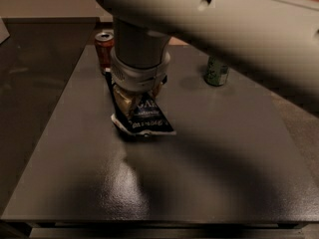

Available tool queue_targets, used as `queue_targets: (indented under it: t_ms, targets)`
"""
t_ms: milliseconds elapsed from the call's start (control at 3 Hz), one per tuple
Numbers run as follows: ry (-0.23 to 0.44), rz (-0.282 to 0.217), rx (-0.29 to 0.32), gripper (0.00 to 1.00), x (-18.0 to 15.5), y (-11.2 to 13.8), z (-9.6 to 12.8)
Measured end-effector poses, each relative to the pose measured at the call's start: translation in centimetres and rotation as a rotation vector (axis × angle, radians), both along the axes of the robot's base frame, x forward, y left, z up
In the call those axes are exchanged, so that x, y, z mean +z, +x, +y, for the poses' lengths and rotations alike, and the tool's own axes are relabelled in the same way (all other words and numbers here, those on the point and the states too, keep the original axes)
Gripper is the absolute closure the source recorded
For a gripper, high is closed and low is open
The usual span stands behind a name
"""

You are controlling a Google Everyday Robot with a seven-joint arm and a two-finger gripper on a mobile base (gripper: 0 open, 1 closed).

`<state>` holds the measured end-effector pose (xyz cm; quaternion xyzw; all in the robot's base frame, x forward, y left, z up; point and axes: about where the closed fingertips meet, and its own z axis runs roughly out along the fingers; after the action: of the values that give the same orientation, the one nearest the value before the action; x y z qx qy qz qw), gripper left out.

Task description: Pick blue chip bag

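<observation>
The blue chip bag (146,119) is dark navy with white lettering and a pale crimped lower end. It is left of the middle of the dark table (209,173). My gripper (135,99) comes straight down from the big grey arm, and its tan fingers (121,102) are shut on the bag's upper part. The bag's lower end fans out below the fingers, at or just above the table; I cannot tell which. The bag's top is hidden behind the wrist.
A red can (103,50) stands at the back left, just behind the wrist. A green can (217,71) stands at the back right. The grey arm (239,29) spans the top of the view. The table's front edge runs along the bottom.
</observation>
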<state>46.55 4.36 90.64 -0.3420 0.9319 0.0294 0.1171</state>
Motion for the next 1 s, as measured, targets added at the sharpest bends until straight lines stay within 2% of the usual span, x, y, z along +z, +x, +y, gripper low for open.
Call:
queue_targets:
  t_ms: [333, 1000]
  targets:
    - [0.052, -0.054, 0.073, 1.00, 3.5, 0.1, -0.8]
    - [0.091, -0.177, 0.291, 1.00, 10.6, 0.0, -2.7]
